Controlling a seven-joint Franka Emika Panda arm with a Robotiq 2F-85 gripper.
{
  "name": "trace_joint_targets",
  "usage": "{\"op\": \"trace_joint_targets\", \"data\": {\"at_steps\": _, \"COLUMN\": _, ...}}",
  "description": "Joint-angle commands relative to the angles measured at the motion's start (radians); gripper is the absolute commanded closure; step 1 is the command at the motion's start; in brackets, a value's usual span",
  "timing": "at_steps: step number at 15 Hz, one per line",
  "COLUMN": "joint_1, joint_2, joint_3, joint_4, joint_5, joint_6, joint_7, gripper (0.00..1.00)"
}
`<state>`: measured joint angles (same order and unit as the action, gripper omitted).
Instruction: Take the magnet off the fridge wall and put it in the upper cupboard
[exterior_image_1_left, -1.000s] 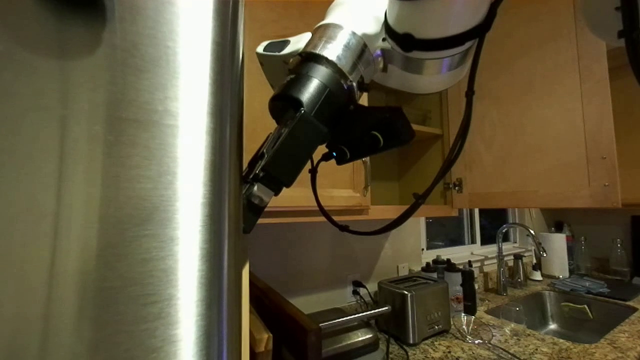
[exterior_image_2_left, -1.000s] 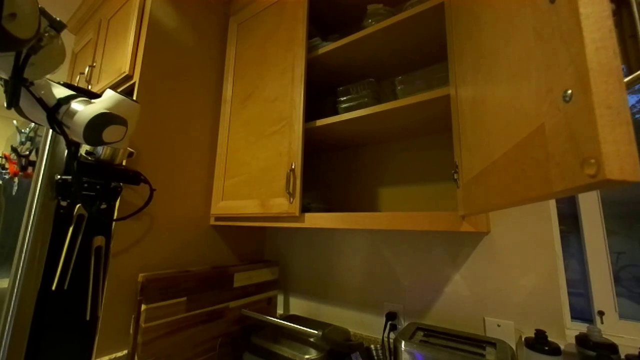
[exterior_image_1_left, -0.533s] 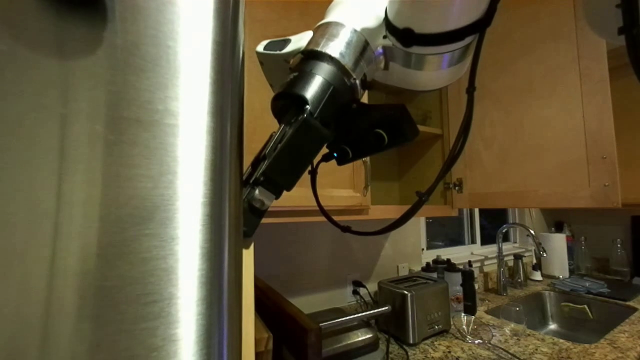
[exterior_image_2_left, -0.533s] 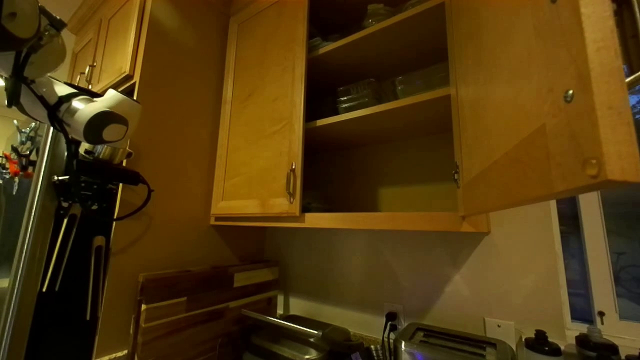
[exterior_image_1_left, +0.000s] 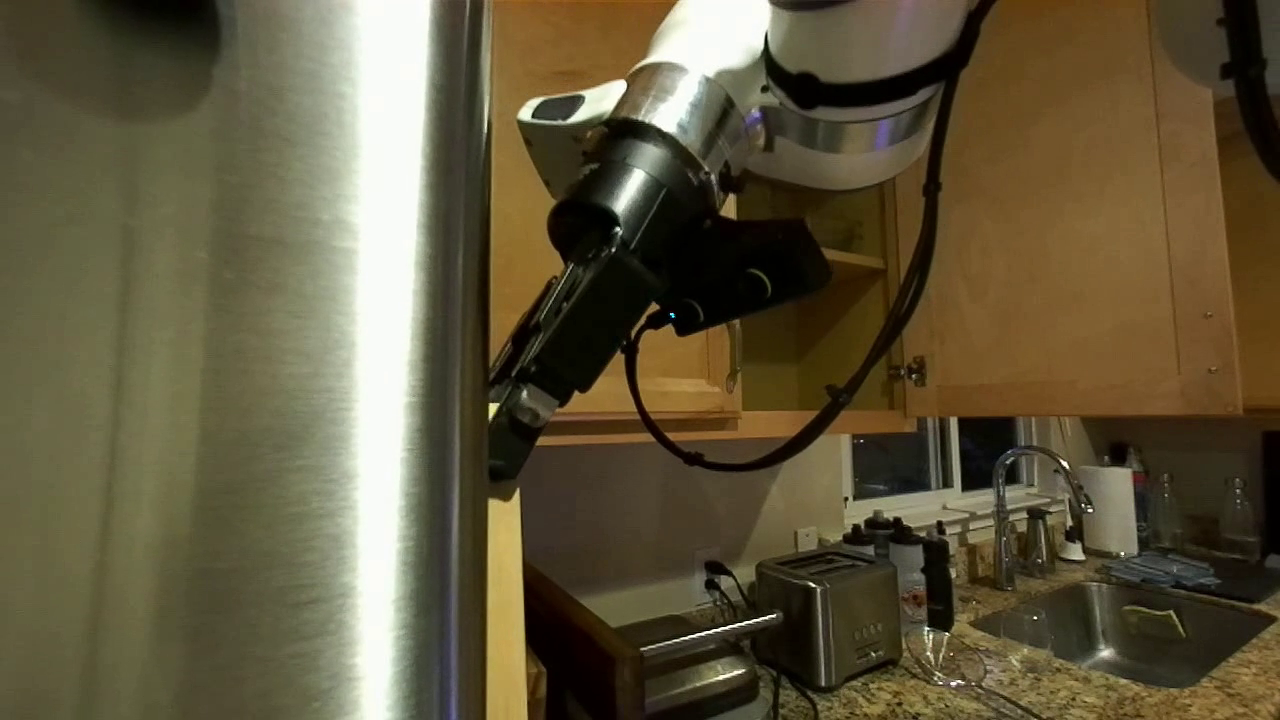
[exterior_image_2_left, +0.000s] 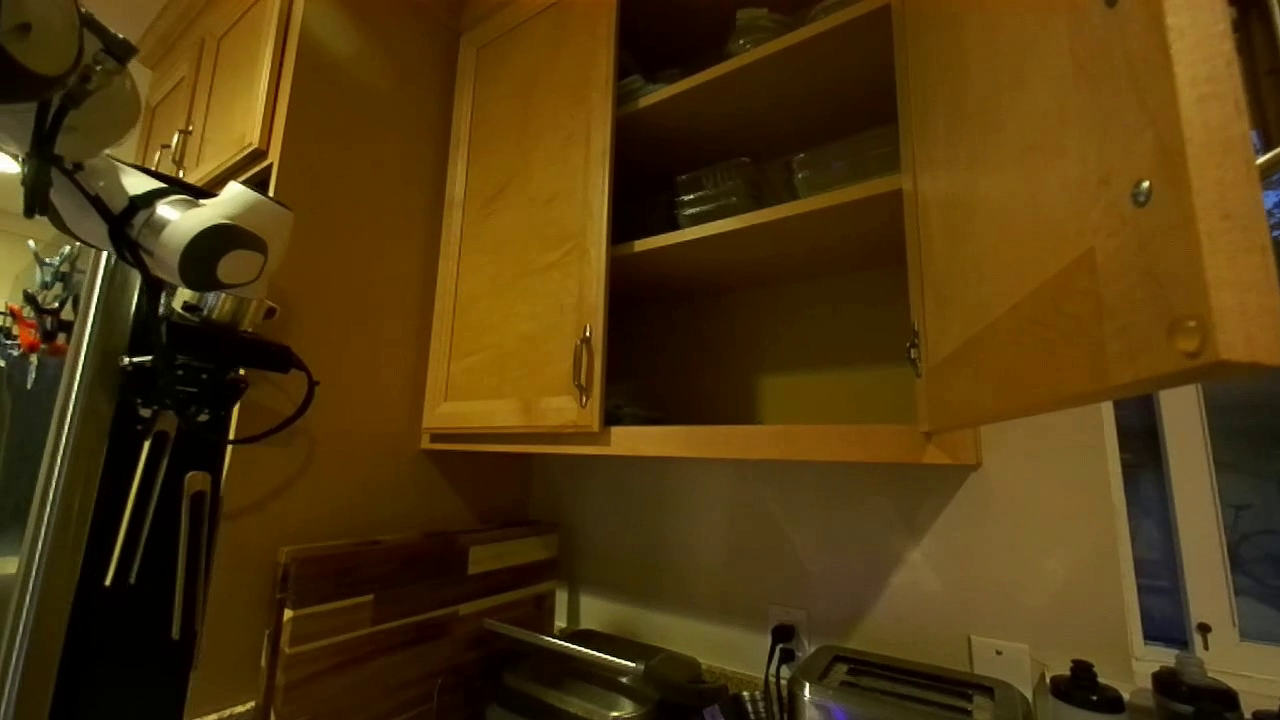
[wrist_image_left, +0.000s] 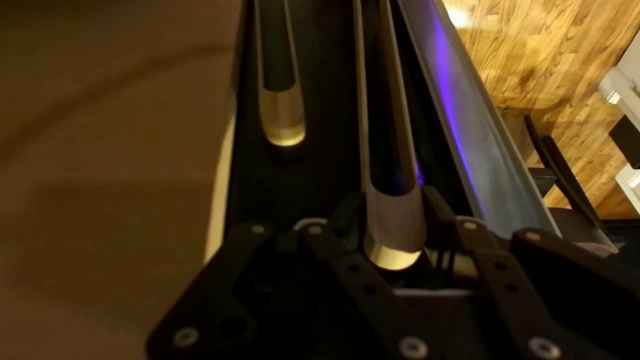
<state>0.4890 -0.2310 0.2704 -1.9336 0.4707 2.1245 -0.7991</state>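
Have the magnet (wrist_image_left: 395, 227) by its rounded head in the pincer (wrist_image_left: 394, 214): judged clamped, a finger against either flank in the wrist view. See, in an exterior view, long pale tong-like legs slanting down in front of the dark side (exterior_image_2_left: 120, 660) of the fridge wall (exterior_image_1_left: 250, 400). Cannot tell whether touching that surface or free of it.

Judge as early: grasp likely made, carry to the upper cupboard (exterior_image_2_left: 520, 240) not yet done.

Watch for, from here:
- Twist or slip in the pincer. Likely cause: hold at one end only, long legs liable to swing on a fast turn.
- Snagging the second pale strip (wrist_image_left: 283, 112), hanging just beside. Likely cause: a sideways pull instead of one straight out.
- Snapping back onto the fridge wall, given any magnetic pull. Cause: skimming too near the side.
- Scraping the tall wooden panel (exterior_image_2_left: 350, 350) next to the fridge wall. Cause: too wide a swing on leaving.
- Striking the lower ledge (exterior_image_2_left: 760, 443) of the cupboard, or knocking the glassy containers (exterior_image_2_left: 712, 192) on the shelf (exterior_image_2_left: 790, 209). Cause: too low an entry, or no levelling of the magnet beforehand.
- Dropping toward the toaster (exterior_image_1_left: 828, 620) and tabletop (exterior_image_1_left: 1110, 700). Cause: a weak hold, lost midway across.
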Motion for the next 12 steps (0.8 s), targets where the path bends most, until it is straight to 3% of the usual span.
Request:
{"op": "trace_joint_targets", "data": {"at_steps": 1, "joint_1": -0.067, "joint_2": -0.049, "joint_3": -0.028, "joint_4": -0.032, "joint_5": -0.033, "joint_6": -0.047, "joint_7": 0.023, "gripper": 0.9}}
{"op": "trace_joint_targets", "data": {"at_steps": 12, "joint_1": -0.189, "joint_2": -0.172, "joint_3": -0.068, "joint_4": -0.067, "joint_5": -0.266, "joint_6": -0.208, "joint_7": 0.267, "gripper": 0.9}}
